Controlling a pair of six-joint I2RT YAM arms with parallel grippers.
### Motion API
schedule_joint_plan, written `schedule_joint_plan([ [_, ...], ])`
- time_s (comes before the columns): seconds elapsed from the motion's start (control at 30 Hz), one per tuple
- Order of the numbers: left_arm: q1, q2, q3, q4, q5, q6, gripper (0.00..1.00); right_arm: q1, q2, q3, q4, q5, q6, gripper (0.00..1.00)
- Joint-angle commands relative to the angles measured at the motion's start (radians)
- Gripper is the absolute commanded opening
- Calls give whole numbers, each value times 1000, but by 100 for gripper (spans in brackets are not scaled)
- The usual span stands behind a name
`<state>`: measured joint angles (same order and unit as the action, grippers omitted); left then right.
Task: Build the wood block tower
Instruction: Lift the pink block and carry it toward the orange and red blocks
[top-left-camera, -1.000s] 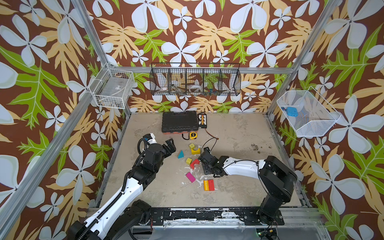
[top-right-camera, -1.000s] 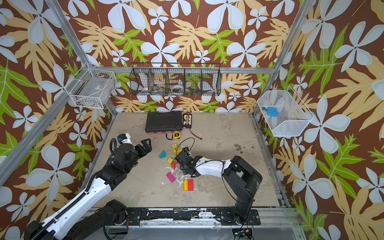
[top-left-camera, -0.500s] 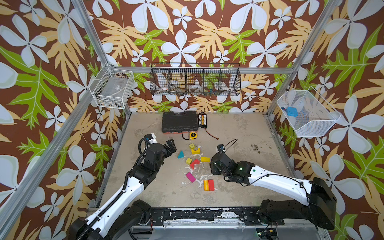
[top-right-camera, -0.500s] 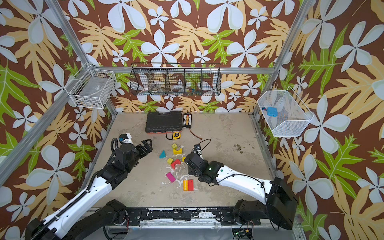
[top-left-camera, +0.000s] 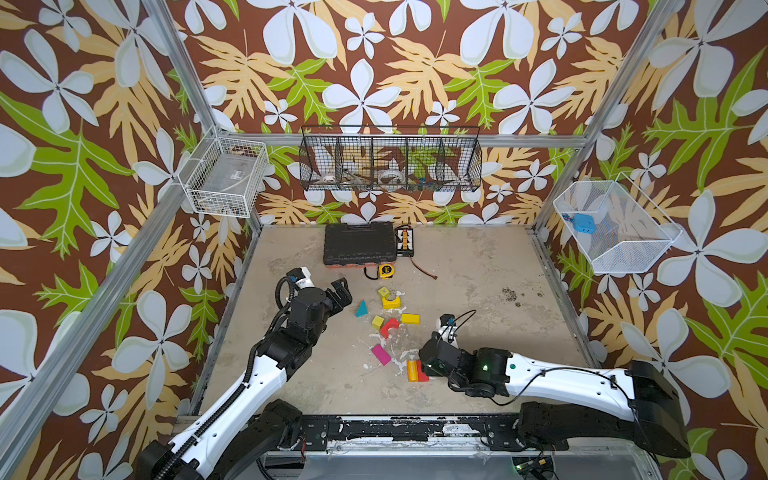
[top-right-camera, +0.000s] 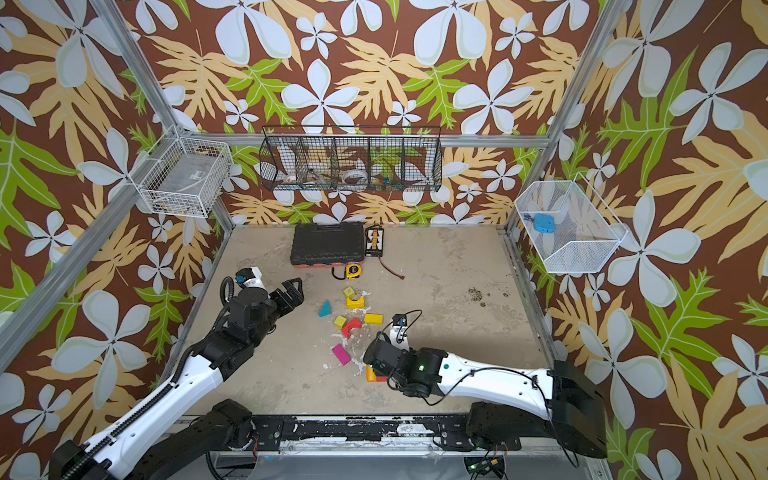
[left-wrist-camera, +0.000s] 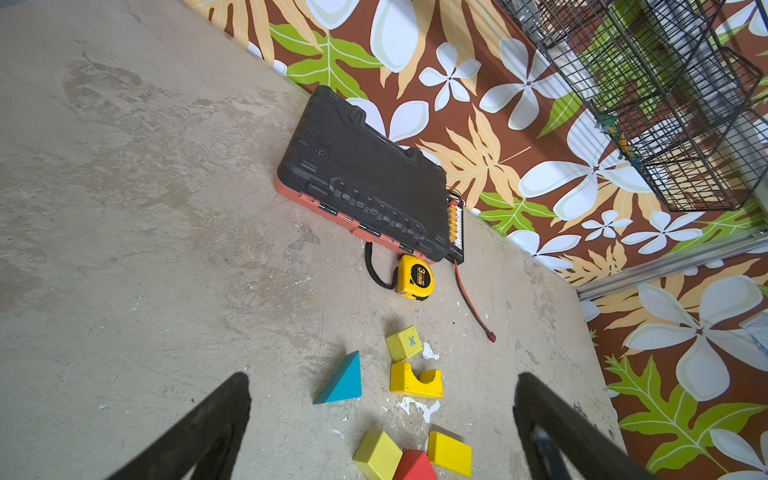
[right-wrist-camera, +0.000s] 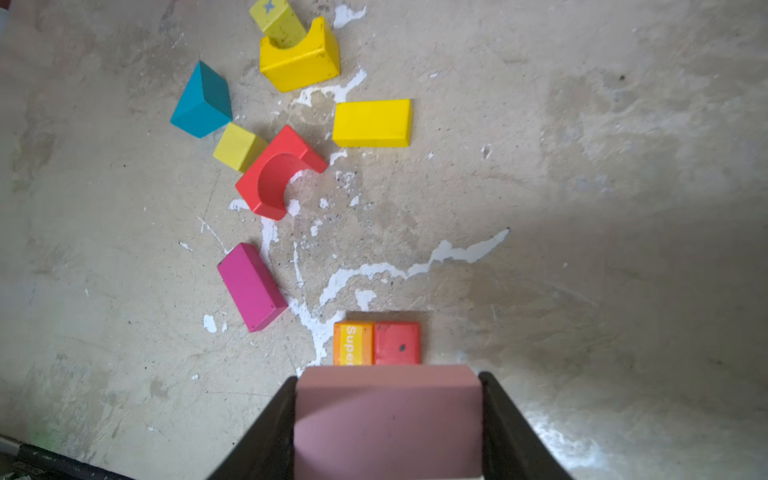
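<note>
While a matte pink brick (right-wrist-camera: 388, 419) is clamped by right fingers (right-wrist-camera: 509, 436), left fingers (left-wrist-camera: 199, 432) are held wide over the scuffed counter (left-wrist-camera: 124, 208).

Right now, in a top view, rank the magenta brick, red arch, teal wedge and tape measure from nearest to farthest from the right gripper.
From the right gripper, shut on the pink block:
1. magenta brick, just to its left.
2. red arch, farther back, mid-cluster.
3. teal wedge, back and to the left.
4. tape measure, farthest back.
</note>
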<state>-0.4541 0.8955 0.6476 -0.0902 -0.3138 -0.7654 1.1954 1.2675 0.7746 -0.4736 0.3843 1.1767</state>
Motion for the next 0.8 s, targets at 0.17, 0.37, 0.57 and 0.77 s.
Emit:
schedule_joint_plan([
  [0.17,2,-10,0,18,-19,-5,100,63,208,118,-51,47,66,13],
  [0.37,2,-8,1,18,-13,-5,100,63,271,143,-58,74,46,21],
  [0.57,2,-12,1,15,-13,-5,100,59,291,136,-68,100,9,26],
  [0.77,2,-12,1,15,-13,-5,100,55,302,124,-44,88,-6,28],
])
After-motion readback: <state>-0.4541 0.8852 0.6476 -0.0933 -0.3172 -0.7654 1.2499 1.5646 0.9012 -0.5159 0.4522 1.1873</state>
